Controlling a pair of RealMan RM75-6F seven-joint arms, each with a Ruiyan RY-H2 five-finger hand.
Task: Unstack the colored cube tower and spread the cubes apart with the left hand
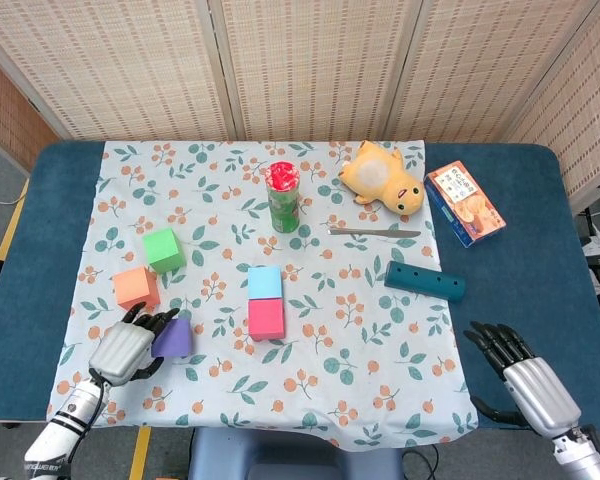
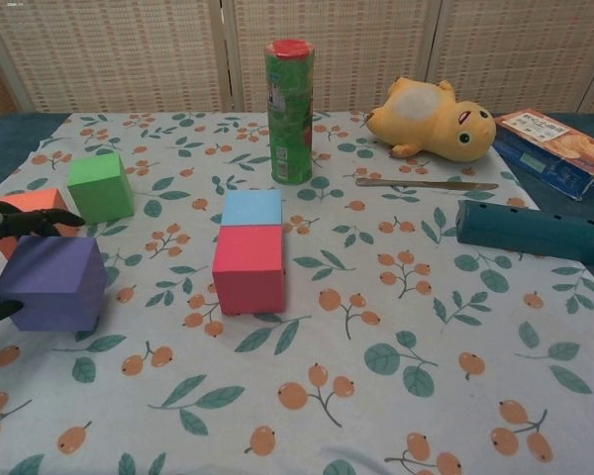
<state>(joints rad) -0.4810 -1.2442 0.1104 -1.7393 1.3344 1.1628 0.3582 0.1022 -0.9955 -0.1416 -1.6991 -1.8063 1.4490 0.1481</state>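
Observation:
My left hand (image 1: 126,346) grips the purple cube (image 1: 173,338) at the front left of the cloth; in the chest view its fingers (image 2: 25,220) reach over the purple cube (image 2: 51,282) at the left edge. The orange cube (image 1: 136,287) and green cube (image 1: 164,249) sit just behind it. A light blue cube (image 1: 265,281) and a red cube (image 1: 266,318) lie one behind the other, touching, near the middle of the cloth; the chest view shows the same light blue cube (image 2: 251,207) and red cube (image 2: 247,267). My right hand (image 1: 520,378) holds nothing, fingers apart, at the front right.
A green can (image 1: 283,197) stands behind the cubes. Further right are a yellow plush toy (image 1: 384,178), a knife (image 1: 373,232), a teal bar (image 1: 425,281) and a snack box (image 1: 464,203). The floral cloth (image 1: 360,380) covers a blue table.

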